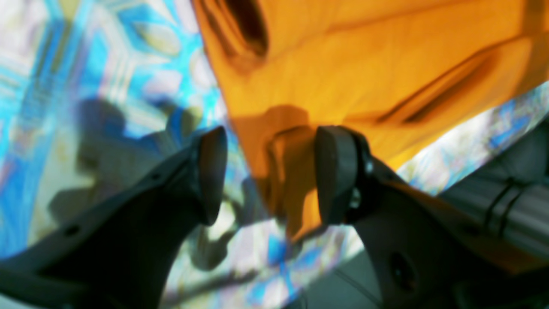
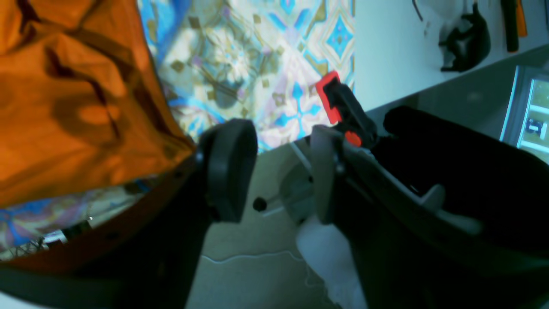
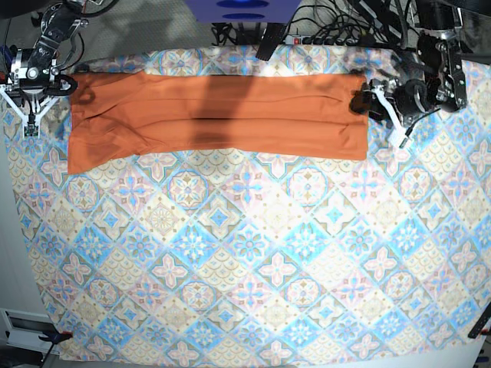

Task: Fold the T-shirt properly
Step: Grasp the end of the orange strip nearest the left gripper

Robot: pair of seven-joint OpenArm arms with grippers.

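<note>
The orange T-shirt (image 3: 219, 119) lies as a long band across the bench's far edge — soft, limp cloth, best pinched at its end corners — with the left tool (image 1: 268, 174) and right tool (image 2: 283, 169) both apart, holding nothing.

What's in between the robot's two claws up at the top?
The orange T-shirt, folded into a long band, stretches between the left claw and the right claw over the patterned tablecloth. The base view shows it.
</note>
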